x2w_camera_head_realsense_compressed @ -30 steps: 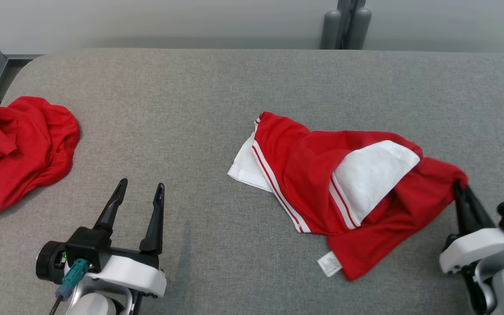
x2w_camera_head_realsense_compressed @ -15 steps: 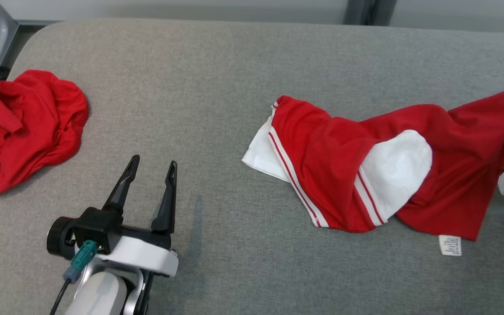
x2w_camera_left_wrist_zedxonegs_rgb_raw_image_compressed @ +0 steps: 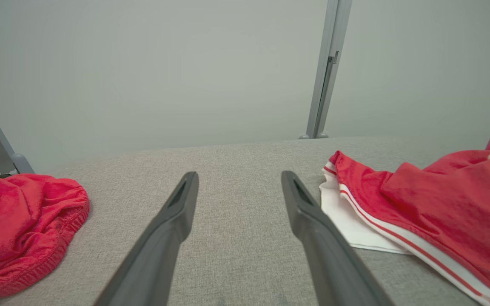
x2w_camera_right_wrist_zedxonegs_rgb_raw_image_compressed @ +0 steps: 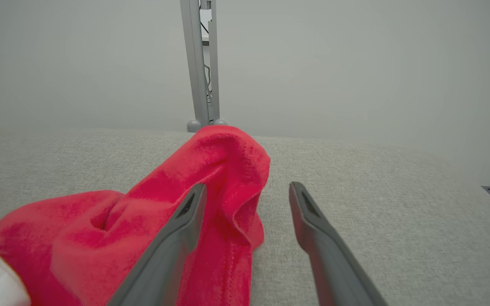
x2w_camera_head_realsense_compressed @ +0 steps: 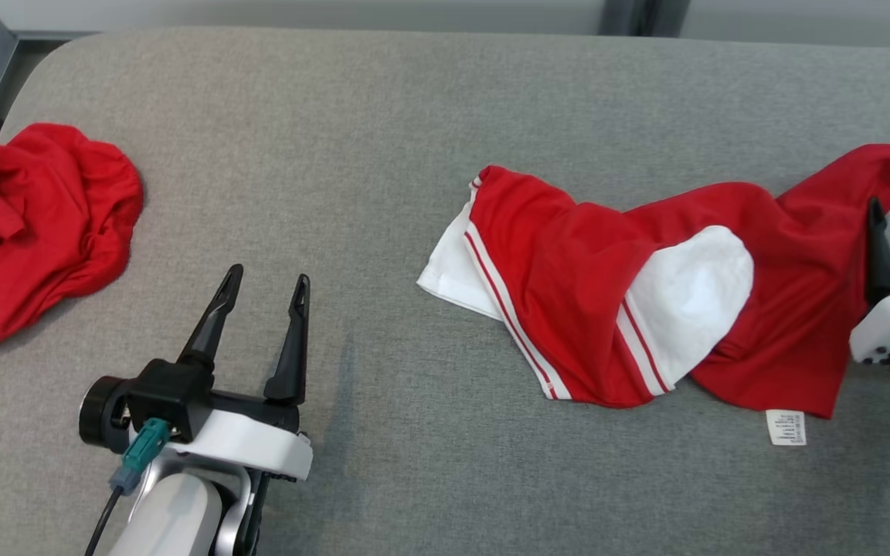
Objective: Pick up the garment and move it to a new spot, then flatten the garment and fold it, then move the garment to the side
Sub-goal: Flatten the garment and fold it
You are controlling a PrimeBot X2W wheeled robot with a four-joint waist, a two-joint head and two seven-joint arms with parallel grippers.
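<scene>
Grey padded surface (x2w_camera_head_realsense_compressed: 383,116) carries the crumpled red-and-white garment (x2w_camera_head_realsense_compressed: 568,278) right of centre. Left hand (x2w_camera_head_realsense_compressed: 269,273) is spread, empty. Right hand (x2w_camera_right_wrist_zedxonegs_rgb_raw_image_compressed: 248,186) is spread, with the garment's red corner loose between its 2 fingers.

On grey fabric-covered table (x2w_camera_head_realsense_compressed: 337,116), crumpled red-and-white jersey garment (x2w_camera_head_realsense_compressed: 568,309) centre right of frame; bunched red cloth heap (x2w_camera_head_realsense_compressed: 35,232) far left

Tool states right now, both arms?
Left tool: open, empty.
Right tool: open, gripping nothing; a corner of the shorts lies loose between its jaws.
</scene>
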